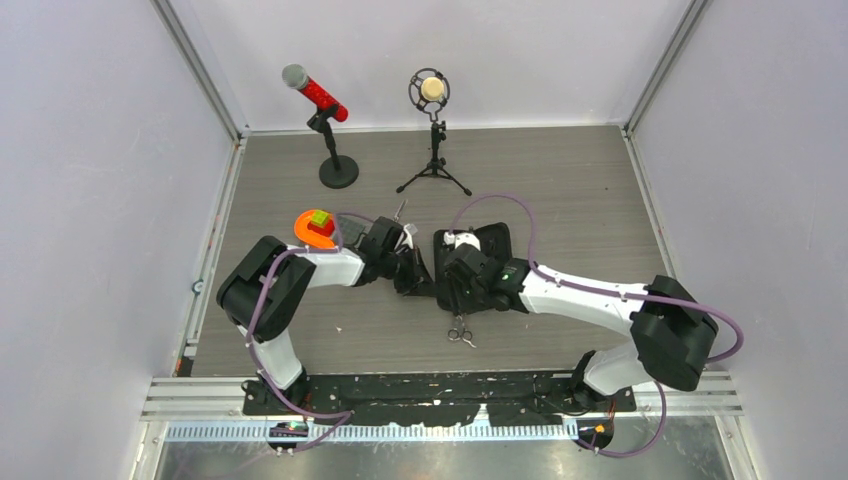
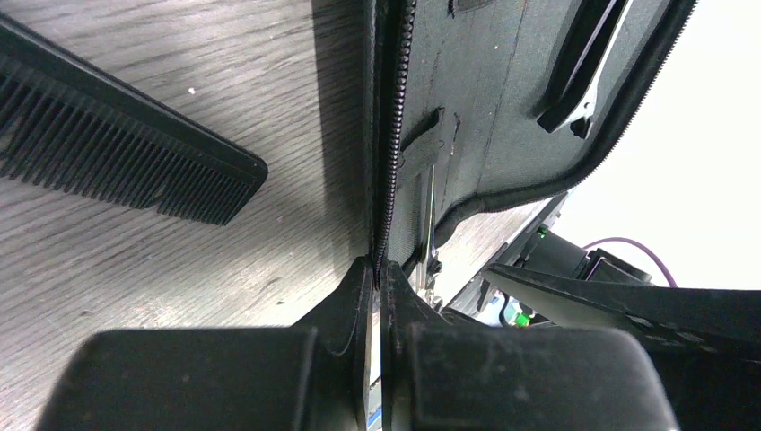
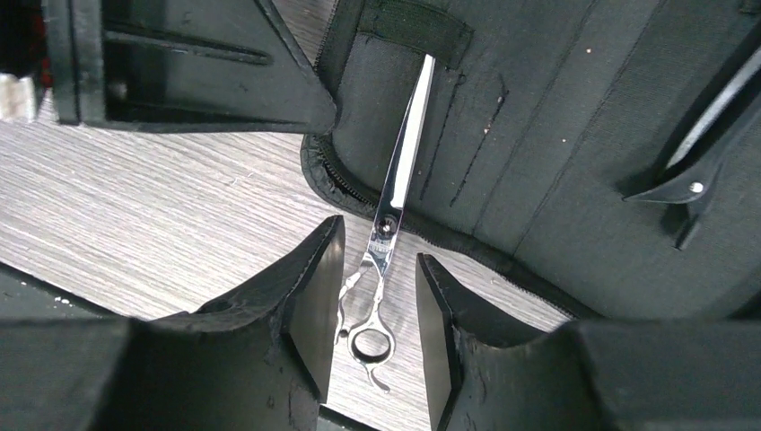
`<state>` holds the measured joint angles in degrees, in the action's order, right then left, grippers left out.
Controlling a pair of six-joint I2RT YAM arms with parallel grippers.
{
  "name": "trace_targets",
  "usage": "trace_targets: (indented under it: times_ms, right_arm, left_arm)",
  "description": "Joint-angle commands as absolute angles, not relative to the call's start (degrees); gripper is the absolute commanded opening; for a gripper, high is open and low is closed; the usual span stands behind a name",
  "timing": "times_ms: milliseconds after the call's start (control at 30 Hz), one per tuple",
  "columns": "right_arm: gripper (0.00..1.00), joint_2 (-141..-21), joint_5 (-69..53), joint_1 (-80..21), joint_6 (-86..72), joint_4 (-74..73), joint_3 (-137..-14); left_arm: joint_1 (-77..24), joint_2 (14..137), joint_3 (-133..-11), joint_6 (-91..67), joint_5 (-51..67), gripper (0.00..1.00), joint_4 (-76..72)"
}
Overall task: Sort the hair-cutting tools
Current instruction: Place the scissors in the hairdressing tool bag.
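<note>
one clip (image 3: 695, 180) sits in the case (image 3: 556, 117); right gripper (image 3: 379, 265), jaws apart, straddles half-tucked scissors (image 3: 404, 153) — left gripper (image 2: 377, 271) pinches the case's rim; comb (image 2: 117, 144) lies outside, seemingly unsorted.

**Legible text across the three views: none.**
No word, number, brand or sign can be read on the scissors (image 3: 392, 193), the comb (image 2: 117, 148), the hair clip (image 3: 695, 175), the zip case (image 3: 556, 135), the red microphone (image 1: 320, 95) or the cream microphone (image 1: 432, 89). Any fine marking near the scissors' pivot is too small to make out.
</note>
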<state>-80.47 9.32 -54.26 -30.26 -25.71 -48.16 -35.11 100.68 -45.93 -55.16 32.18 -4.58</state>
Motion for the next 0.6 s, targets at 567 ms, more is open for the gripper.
trace_targets:
  times_ms: [567]
  right_arm:
    - [0.06,-87.6,5.8,-52.0,-29.1,-20.3,-47.9]
  left_arm:
    - [-36.0,97.9,-45.1,-55.6,34.3,0.00,-8.2]
